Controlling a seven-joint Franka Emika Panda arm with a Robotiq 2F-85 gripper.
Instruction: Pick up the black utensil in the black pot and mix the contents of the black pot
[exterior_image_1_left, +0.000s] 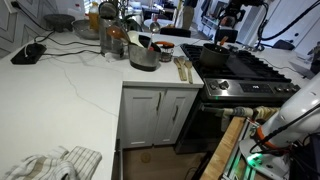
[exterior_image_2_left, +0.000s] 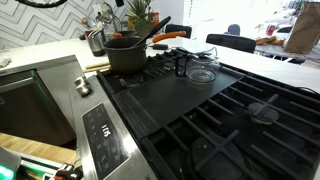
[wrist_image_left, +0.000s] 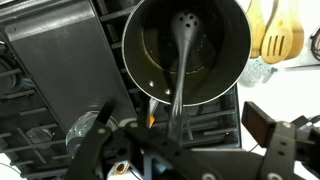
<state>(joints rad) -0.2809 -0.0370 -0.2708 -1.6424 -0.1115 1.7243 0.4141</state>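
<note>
looking down from the wrist, finding the gripper (wrist_image_left: 180, 128) with its jaws spread wide, clamping nothing, one on each side of the handle end of the black utensil (wrist_image_left: 182, 70). judging that utensil as light, stiff and smooth, probably hard plastic, so likely slipping under a loose pinch. reckoning the best hold as across the thin straight handle where it is jutting over the rim, well clear of the slotted head lying inside. moving farther, noting the black pot (wrist_image_left: 228, 70), round, low and dark, probably heavy enough not to slide during stirring. not making out its contents. placing it on the iron grates just past the stove-side edge of the pale counter (exterior_image_1_left: 60, 90), toward the back corner. ending at pale wooden utensils (wrist_image_left: 275, 30) lying on the counter beyond the pot.
</note>
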